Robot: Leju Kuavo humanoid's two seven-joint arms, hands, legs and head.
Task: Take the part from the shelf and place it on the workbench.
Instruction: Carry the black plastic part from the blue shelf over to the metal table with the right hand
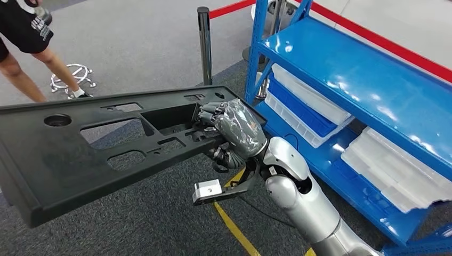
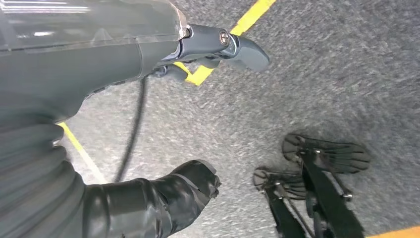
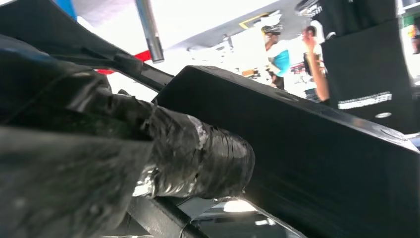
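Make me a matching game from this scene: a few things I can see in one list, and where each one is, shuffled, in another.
Things:
1. long black plastic panel with cut-outs
2. clear plastic trays
3. yellow tape line
4. red barrier belt

Places:
A. stuck on the grey carpet floor
B. on the lower level of the blue metal shelf
C. held at one end by the right robot hand
D. stretched from a dark post

Pairs: 1-C, 2-B, 3-A, 4-D
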